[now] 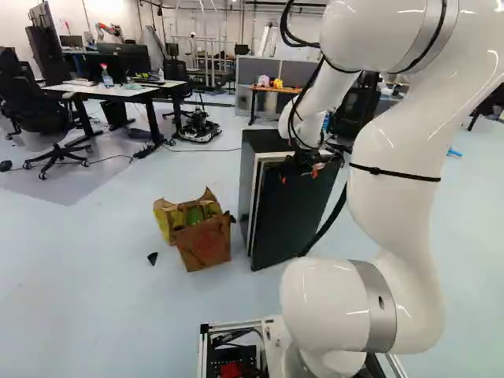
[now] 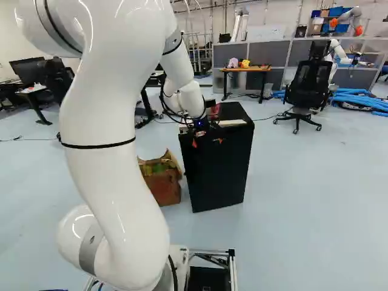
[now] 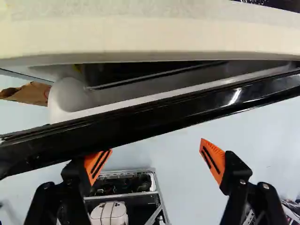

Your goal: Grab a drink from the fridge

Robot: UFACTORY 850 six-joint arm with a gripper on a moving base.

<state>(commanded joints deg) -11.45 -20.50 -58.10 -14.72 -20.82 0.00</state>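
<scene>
Fridge (image 1: 268,141), one boxy cabinet, stands ahead at the centre of the left base view, its single smooth, dark, flat door (image 1: 293,216) ajar along a pale edge, with one brown, creased, open-topped container (image 1: 203,242) to its left and one small black triangular scrap (image 1: 153,257) on the floor farther left. At the door's top, the one hand (image 2: 207,142) has its two fingers wide apart, their two orange pads (image 3: 213,160) wedge-shaped and grooved. Far behind the fridge, one wood-topped bench (image 2: 257,69) bears two small rounded objects (image 2: 245,63), one pinkish, one yellow.
</scene>
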